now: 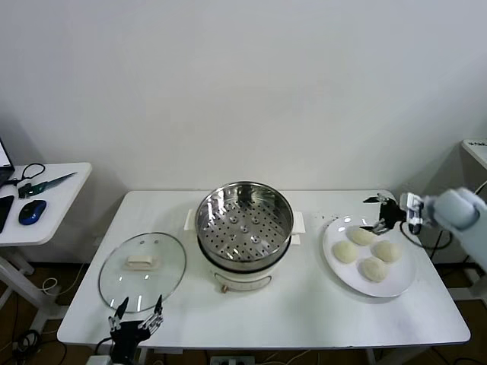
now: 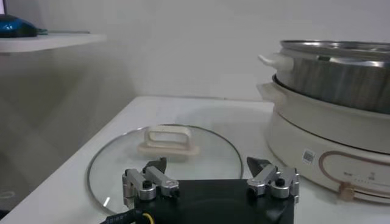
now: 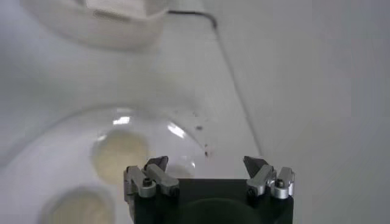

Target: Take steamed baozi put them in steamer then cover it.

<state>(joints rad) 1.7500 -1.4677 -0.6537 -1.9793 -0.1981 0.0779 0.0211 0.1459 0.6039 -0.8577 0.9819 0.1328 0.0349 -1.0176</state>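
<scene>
Nearest the head camera, the left gripper (image 1: 138, 309) hangs open at the white bench (image 1: 304, 312) edge, just beside the round clear glass cover (image 1: 142, 271). Right of that cover stands the shiny steel steamer (image 1: 244, 220) on its white base; its small label is unreadable. Beyond it, the open right gripper (image 1: 378, 213) hovers over four cream-white baozi (image 1: 367, 252) on a white plate (image 1: 396, 285).

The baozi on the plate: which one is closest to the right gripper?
The baozi at the back of the white plate, nearest the wall. The right gripper, fingers open, hovers just behind it; the other three lie farther forward.
</scene>
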